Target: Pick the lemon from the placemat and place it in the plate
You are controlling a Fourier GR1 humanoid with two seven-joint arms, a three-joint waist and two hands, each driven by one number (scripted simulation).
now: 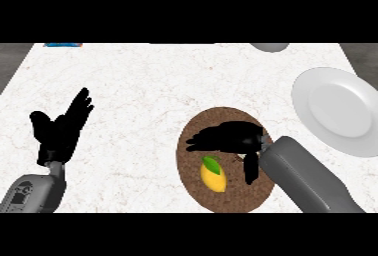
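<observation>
A yellow lemon with a green leaf lies on the round brown placemat, toward its near side. My right hand hovers over the mat just beyond the lemon, fingers stretched out to the left and thumb pointing down beside the fruit; it holds nothing. The white plate sits at the right edge of the counter, to the right of the mat. My left hand rests open at the left, fingers up.
A grey rounded object shows at the counter's far edge, and a blue and orange item at the far left. The counter top is white marble.
</observation>
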